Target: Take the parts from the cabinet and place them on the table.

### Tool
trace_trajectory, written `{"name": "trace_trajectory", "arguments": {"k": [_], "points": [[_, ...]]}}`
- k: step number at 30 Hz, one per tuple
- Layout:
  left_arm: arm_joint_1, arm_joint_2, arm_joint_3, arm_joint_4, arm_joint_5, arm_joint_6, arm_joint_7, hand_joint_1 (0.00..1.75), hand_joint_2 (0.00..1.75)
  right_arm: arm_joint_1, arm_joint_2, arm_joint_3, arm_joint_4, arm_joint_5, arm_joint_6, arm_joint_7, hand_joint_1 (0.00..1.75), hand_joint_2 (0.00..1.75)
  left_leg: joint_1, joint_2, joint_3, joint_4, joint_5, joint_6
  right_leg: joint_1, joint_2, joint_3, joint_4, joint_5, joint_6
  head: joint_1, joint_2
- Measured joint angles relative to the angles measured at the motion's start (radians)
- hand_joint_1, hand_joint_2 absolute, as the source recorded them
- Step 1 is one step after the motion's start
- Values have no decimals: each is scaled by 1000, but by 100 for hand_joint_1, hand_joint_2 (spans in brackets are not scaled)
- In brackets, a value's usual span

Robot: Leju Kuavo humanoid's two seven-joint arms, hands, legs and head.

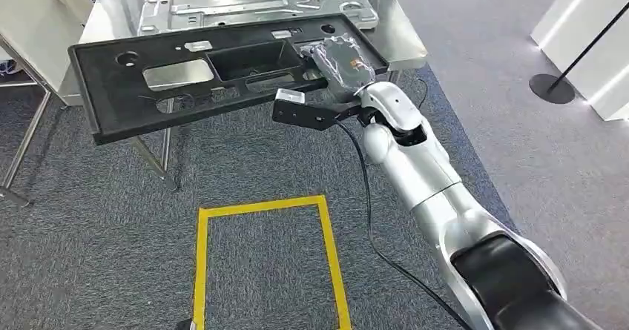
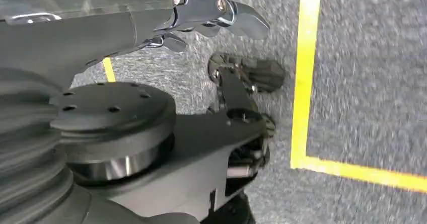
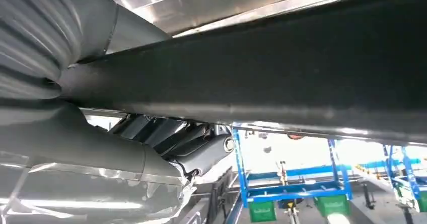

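Right hand fingers: clamped on the near right edge of the black panel [image 1: 222, 78]; in the right wrist view the dark fingers [image 3: 166, 133] lay under the panel with the grey thumb on its other face.
Right hand [image 1: 337, 63]: wrapped in clear film, holding the panel roughly level from one end.
Left hand [image 2: 221, 17]: hung low over the carpet; fingers seemed loosely curled, nothing in them, though whether they were apart or closed could not be told.
Black panel: long, flat, with cut-outs; far edge past the front edge of the steel table [image 1: 400, 41], only the near strip overhanging the carpet. Whether it rested on the table could not be told.
Table: a grey stamped metal part [image 1: 252, 7] lay on it, just behind the panel.
Floor: yellow tape square [image 1: 267, 263] on grey carpet, near the table.
Progress: panel out of the cabinet and brought to the table, judged nearly placed.
Left: push it fully on, let go.
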Motion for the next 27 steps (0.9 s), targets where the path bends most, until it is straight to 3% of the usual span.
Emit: {"name": "trace_trajectory", "arguments": {"k": [2, 4, 5, 6, 7, 8, 10, 11, 14, 15, 16, 17, 20, 21, 22, 23, 25, 26, 27], "points": [[0, 0, 0, 0, 0, 0, 0, 0, 175, -2, 0, -1, -1, 0, -1, 0, 175, 175, 4, 2, 5, -8, 5, 11, -2, -2, -21, 49, -42, 6, 6, 0], [-2, 0, 0, 0, 0, 0, 0, 0, 175, -1, 0, -1, 0, 0, 0, 0, 175, 175, 2, 3, 4, -8, 4, 16, -3, -2, -100, 221, -123, 13, 7, 0], [-1, 0, 0, 0, 0, 0, 0, 0, 175, 2, 0, -1, 1, 0, 0, 0, 175, 175, 1, 3, 4, -7, 4, 17, -3, -2, -139, 303, -151, 14, 8, 0], [-1, 0, 0, 0, 0, 0, 0, 0, 175, 3, -1, -1, 3, 0, 0, 0, 175, 175, 0, 2, 5, -6, 4, 17, -3, -2, -157, 335, -152, 14, 8, 0], [0, 0, 0, 0, 0, 0, 0, 0, 175, 4, -1, -1, 6, 1, 0, 0, 175, 175, -1, 2, 5, -6, 4, 17, -3, -2, -151, 316, -130, 11, 8, 0], [-1, 0, 0, 0, 0, 0, 0, 0, 175, 3, -1, -1, 6, 2, 0, 2, 175, 175, -2, 1, 6, -5, 3, 18, -2, -2, -122, 257, -91, 6, 8, 0], [-1, 0, 0, 0, 0, 0, 0, 0, 175, -2, -1, -1, 6, 3, -1, 2, 175, 175, -6, -1, 10, -5, 2, 16, 4, -2, -23, 53, 3, -12, 8, 0], [0, -3, 0, 0, 0, 0, 1, 0, 175, -6, -1, -1, 6, 3, -1, 2, 175, 175, -10, -1, 8, -4, 1, 14, 10, -2, 1, 7, -2, -20, 7, 0], [-2, -3, -2, 0, -8, 0, 1, 0, 175, -9, -2, -2, 6, 3, -1, 3, 175, 175, -8, 1, 6, -8, 2, -1, 14, -4, -3, 0, 2, -22, 7, 0], [-3, -3, -2, 0, -8, -2, 0, 0, 175, -10, -2, -2, 7, 4, -1, 6, 175, 175, -8, 1, 8, -11, 4, -6, 14, -4, -2, -5, 5, -27, 8, 0], [-3, -3, -3, 0, -8, -3, -1, 0, 175, -11, -2, -3, 7, 5, -1, 6, 175, 175, -11, 2, 3, -7, -4, -12, -1, -6, 6, -19, 13, -33, 6, 0], [-3, -3, -3, 0, -8, -6, -2, 0, 175, -12, -2, -3, 8, 5, -1, 8, 175, 175, -9, 3, -3, 17, -24, -18, 1, -7, 10, -25, 15, -36, 7, 0], [-3, -3, -3, 0, -4, -11, -2, 0, 175, -12, -2, -3, 12, 6, -1, 8, 175, 175, -3, 3, -109, 254, -137, -31, 2, -8, 10, -24, 14, -41, 4, 0], [-3, -3, -3, 0, 0, -12, -2, 0, 175, -10, -2, -3, 14, 6, -1, 8, 175, 175, -1, 3, -135, 307, -149, -33, 2, -8, 10, -23, 14, -41, 3, 0], [-2, -3, -3, 0, 2, -12, -2, 0, 175, -8, -2, -3, 16, 6, -1, 8, 175, 175, 0, 3, -139, 310, -137, -35, 1, -8, 10, -21, 13, -41, 3, 0], [-2, -3, -3, 0, 2, -12, -2, 0, 175, -7, -2, -3, 16, 6, -1, 8, 175, 175, 2, 4, -120, 267, -105, -36, 0, -7, 10, -19, 11, -39, 3, 0], [-4, -3, -3, 0, 2, -12, -2, 0, 175, -9, -2, -3, 16, 6, -1, 8, 175, 175, 6, 5, -27, 79, -9, -36, -2, -5, 12, -9, 4, -32, 3, 0], [-5, -3, -3, 0, 1, -12, -2, 0, 175, -11, -2, -3, 17, 6, -1, 8, 175, 175, 7, 6, 5, 13, -6, -34, -1, -4, 10, -5, -1, -26, 4, 0], [-5, -3, -3, 0, -1, -12, -3, 0, 175, -13, -3, -3, 17, 6, 0, 8, 175, 175, 0, 4, 11, -2, -8, -25, 6, -2, 4, 2, -1, -22, 3, 0]]}}
